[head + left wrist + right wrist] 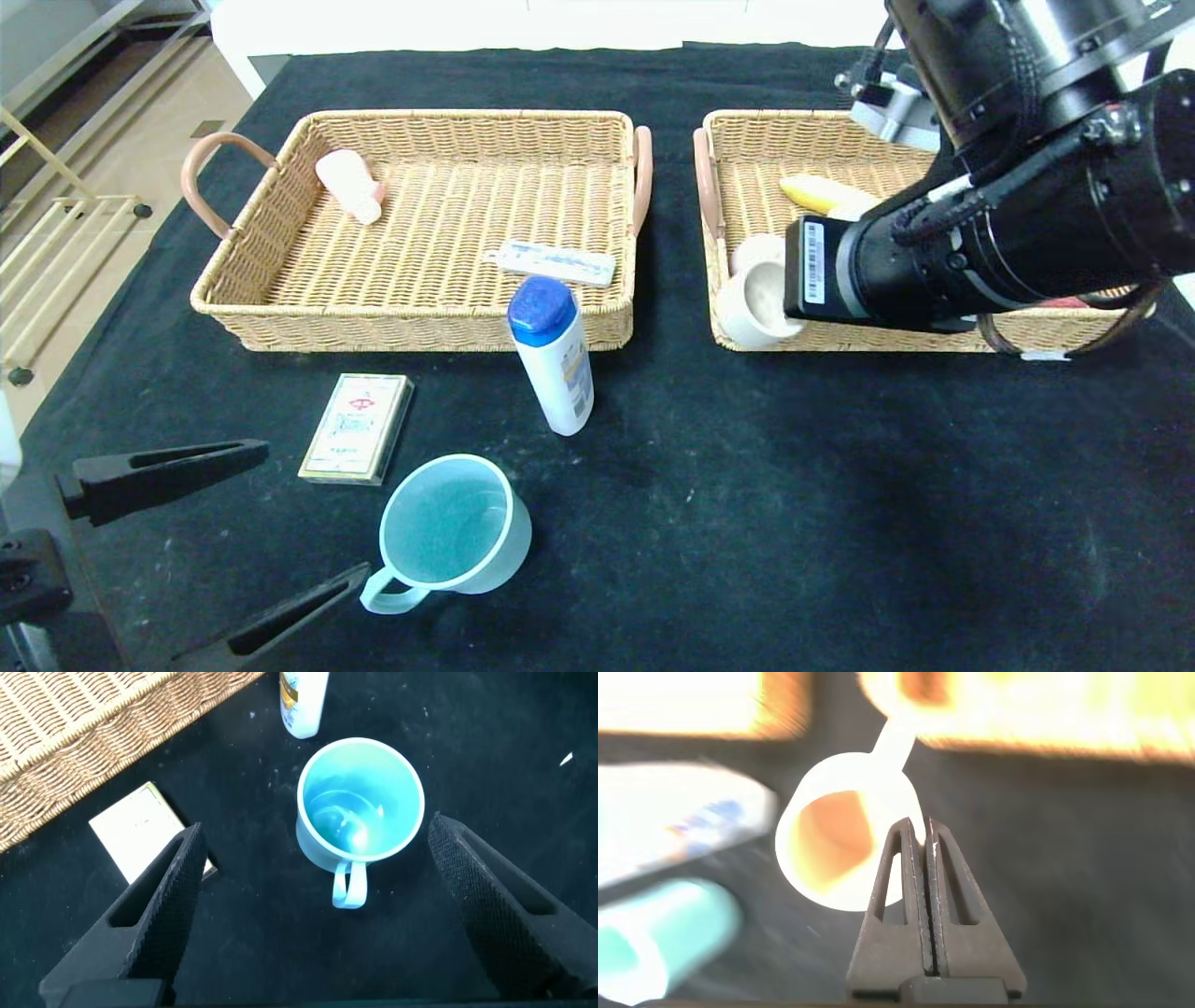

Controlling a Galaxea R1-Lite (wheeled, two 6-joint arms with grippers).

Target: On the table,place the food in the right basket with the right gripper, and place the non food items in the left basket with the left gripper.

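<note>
My right gripper (923,826) is shut on the rim of a white cup (842,831), which it holds tilted over the front left corner of the right basket (747,131); the cup also shows in the head view (754,306), where the arm hides the fingers. My left gripper (316,511) is open and empty above the table's front left. A teal mug (455,527) stands just ahead of the left gripper (316,831), also in the left wrist view (360,793). A card box (357,427) and a white bottle with a blue cap (553,359) stand in front of the left basket (420,327).
The left basket holds a pink bottle (350,185) and a flat white tube (556,262). The right basket holds a yellow food item (826,194) and a white round item (756,247). The black table's left edge (112,308) borders open floor.
</note>
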